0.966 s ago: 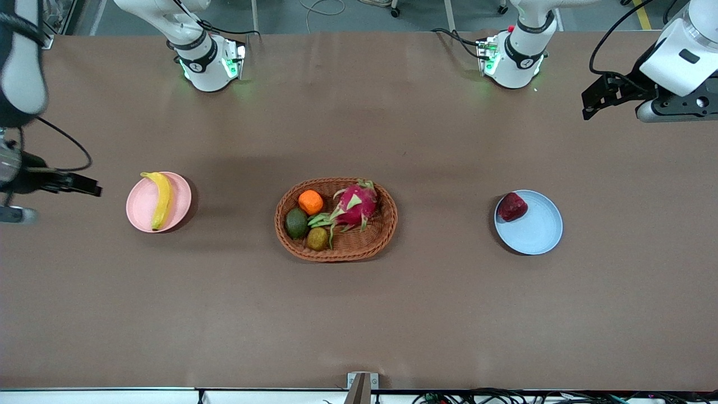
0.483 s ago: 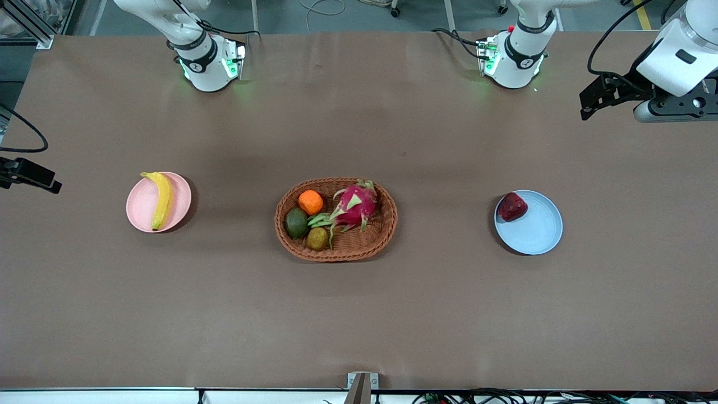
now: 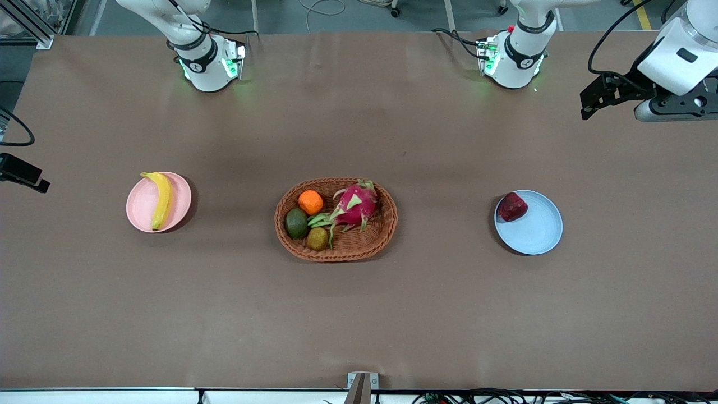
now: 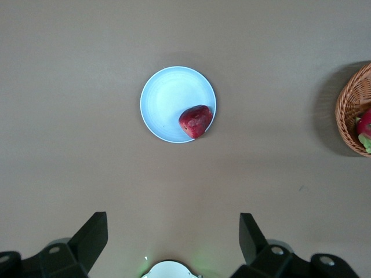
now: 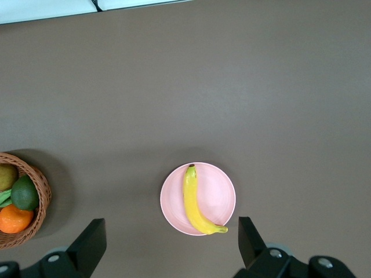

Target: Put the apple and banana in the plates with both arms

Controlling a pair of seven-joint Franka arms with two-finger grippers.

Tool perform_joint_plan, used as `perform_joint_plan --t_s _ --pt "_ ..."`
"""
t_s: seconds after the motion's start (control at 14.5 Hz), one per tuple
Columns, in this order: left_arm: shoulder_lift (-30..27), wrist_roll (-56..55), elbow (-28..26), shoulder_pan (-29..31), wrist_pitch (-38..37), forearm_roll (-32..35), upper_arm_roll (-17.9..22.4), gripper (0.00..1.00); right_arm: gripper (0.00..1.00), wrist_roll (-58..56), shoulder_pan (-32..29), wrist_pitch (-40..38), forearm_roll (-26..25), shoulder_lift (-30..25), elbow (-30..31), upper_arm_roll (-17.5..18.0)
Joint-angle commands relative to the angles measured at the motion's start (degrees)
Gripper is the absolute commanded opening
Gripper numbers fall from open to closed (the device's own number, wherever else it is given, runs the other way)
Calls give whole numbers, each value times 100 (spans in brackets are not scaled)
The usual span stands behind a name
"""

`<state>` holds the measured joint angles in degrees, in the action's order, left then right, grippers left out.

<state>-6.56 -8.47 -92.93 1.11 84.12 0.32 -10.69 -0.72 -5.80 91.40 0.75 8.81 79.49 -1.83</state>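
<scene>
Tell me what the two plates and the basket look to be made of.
The pale pink round plate and the light blue round plate look like smooth, matte moulded plastic: each has an even single colour and a thin raised rim, though glazed ceramic cannot be ruled out. The brown oval basket looks like woven wicker or rattan, with a ribbed weave showing along its wall.

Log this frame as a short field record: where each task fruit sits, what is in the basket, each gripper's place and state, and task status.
banana: long yellow banana lying on the pale pink round plate
apple: dark red apple at the rim of the light blue round plate
basket: brown oval wicker basket with orange, avocado, kiwi and pink dragon fruit
left gripper: open, raised
right gripper: open, raised
status: both fruits are in plates
</scene>
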Motion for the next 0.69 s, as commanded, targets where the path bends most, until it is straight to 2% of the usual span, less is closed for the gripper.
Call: perform_joint_plan --t_s 0.0,0.07,0.21,0.62 --pt "-29 135 73 12 -10 -32 14 100 100 -7 -141 290 -92 -825 1056 148" --pt "-21 135 99 12 -10 -23 14 100 100 10 -167 439 -92 -1158 1521 148" --pt "-12 126 126 12 -10 -23 14 100 100 11 -185 651 -92 -1538 1999 157" --pt "-12 135 135 12 -10 -14 23 100 100 -33 -159 660 -101 -1970 2403 174"
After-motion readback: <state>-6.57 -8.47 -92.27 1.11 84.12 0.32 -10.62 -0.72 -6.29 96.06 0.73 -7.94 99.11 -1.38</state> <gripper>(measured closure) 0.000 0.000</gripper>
